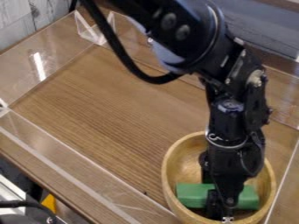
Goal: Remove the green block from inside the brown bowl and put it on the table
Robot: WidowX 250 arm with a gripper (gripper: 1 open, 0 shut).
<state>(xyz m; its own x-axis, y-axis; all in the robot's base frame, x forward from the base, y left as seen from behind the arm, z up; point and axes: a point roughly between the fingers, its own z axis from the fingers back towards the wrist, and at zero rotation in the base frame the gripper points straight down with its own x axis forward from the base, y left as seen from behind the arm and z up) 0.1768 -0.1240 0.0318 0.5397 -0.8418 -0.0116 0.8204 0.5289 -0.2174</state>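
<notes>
The brown bowl [184, 157] stands on the table [105, 114] at the lower right of the camera view. The green block [193, 192] lies flat on the bowl's bottom, its ends showing on either side of the black arm. My gripper [225, 203] points steeply down into the bowl, with its fingers [219, 201] set across the block's middle and closed against it. The block rests low in the bowl. The fingertips and the block's centre are hidden by the gripper body.
Clear acrylic walls [47, 52] edge the tabletop at the left, back and front. Bare wood-grain surface stretches to the left of the bowl. The arm's thick black links [187, 44] and cable hang over the table's back right.
</notes>
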